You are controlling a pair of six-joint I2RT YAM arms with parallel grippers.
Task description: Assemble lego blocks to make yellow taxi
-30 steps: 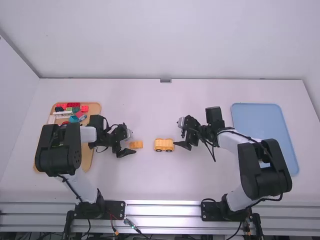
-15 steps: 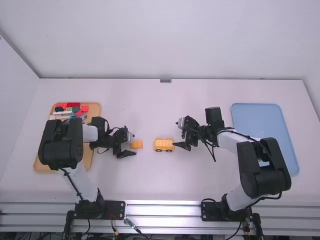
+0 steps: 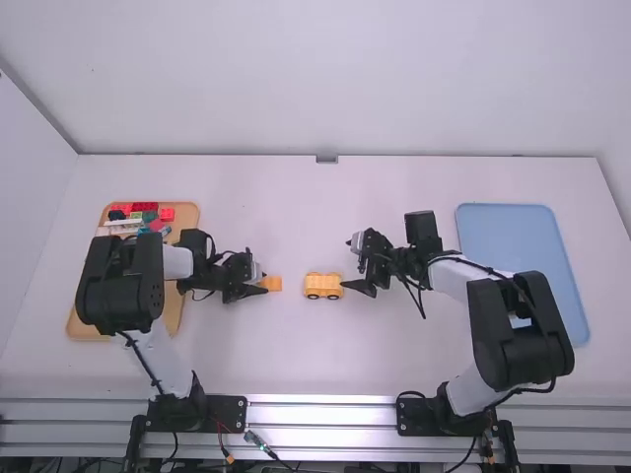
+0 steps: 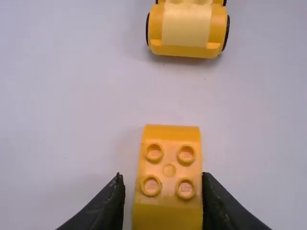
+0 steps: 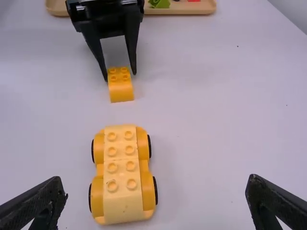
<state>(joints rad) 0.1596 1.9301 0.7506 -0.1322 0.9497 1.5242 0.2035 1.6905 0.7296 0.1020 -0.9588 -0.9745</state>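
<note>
Orange block [image 4: 169,170]: on the table, studs up, between the fingers of my left pincer.
My left pincer [image 3: 264,286]: narrowly spread around the block, one finger against its side, a slight gap at the other.
Yellow car [image 3: 322,286]: near the block, apart from it, on its wheels between my two pincers.
My right pincer [image 3: 353,264]: spread wide, empty, beside the car.
Wooden tray [image 3: 172,317]: under my left arm, holding coloured blocks [image 3: 145,207].
Blue tray [image 3: 505,236]: on my right.

A wheeled yellow base [image 5: 122,175] — and beyond it, the left gripper [image 3: 262,284] straddles a yellow block [image 5: 120,86].
</note>
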